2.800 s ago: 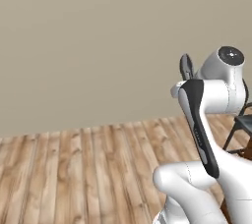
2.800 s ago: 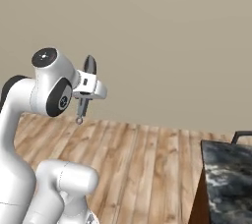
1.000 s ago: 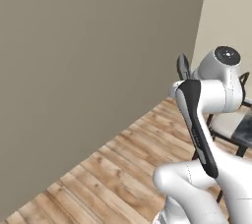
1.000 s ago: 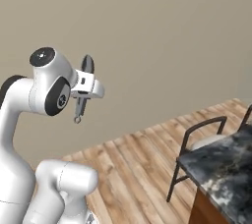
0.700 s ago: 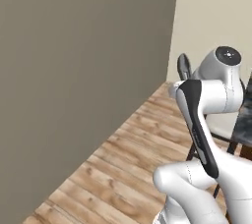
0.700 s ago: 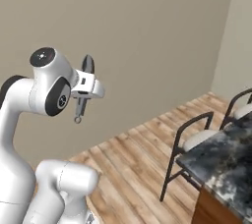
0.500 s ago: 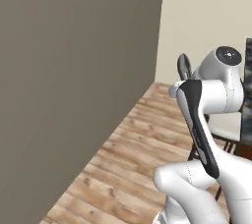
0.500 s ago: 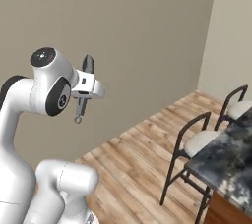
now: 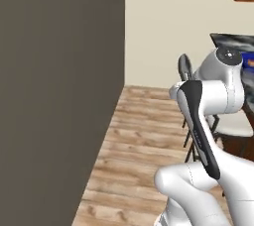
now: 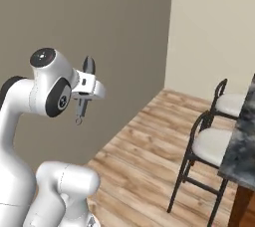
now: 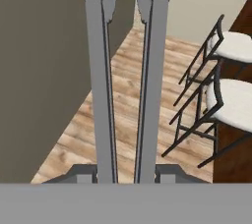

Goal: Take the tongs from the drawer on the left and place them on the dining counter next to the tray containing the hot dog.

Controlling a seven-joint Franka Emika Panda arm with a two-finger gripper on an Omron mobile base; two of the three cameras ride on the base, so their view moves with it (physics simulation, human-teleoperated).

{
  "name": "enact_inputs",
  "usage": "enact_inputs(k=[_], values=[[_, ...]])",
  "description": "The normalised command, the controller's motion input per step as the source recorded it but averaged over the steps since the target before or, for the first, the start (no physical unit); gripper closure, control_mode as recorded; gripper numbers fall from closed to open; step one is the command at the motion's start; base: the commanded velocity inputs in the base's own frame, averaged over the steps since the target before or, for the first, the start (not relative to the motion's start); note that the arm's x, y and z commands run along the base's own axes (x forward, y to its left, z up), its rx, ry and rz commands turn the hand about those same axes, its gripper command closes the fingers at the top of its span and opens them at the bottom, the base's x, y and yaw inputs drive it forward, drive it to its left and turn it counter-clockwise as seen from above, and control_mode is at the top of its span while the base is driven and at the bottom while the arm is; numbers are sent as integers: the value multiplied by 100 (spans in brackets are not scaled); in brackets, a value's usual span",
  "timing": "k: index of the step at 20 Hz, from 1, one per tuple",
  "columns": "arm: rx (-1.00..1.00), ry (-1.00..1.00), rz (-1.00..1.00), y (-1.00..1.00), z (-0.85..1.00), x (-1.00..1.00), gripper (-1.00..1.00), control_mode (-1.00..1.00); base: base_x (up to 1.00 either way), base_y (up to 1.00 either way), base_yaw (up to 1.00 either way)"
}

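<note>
The tongs (image 11: 125,70) are held clamped in the end effector (image 11: 126,171), both arms running toward 12 o'clock in the hand view. Stools (image 11: 231,95) and the counter (image 10: 244,146) stand at 3 o'clock.

A dark wall (image 10: 99,47) closed off the left side, meeting a pale far wall (image 10: 214,32) at a corner. Bare wooden floor (image 10: 149,146) lay open between them. To the right, two stools (image 11: 231,95) with dark metal frames stood just beside the dining counter (image 10: 244,146), blocking approach to its near edge.
</note>
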Motion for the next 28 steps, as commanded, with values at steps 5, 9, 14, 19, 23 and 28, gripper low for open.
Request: enact_inputs(k=[5, 9, 14, 19, 23, 28], values=[[0, 0, 0, 0, 0, 0, 100, 100, 83, 75, -47], [0, 0, 0, 0, 0, 0, 100, 100, 100, 64, -44], [0, 0, 0, 0, 0, 0, 100, 100, 100, 51, -41], [0, 0, 0, 0, 0, 0, 100, 100, 100, 48, -38], [0, 0, 0, 0, 0, 0, 100, 100, 100, 49, -37], [0, 0, 0, 0, 0, 0, 100, 100, 100, 46, -35]])
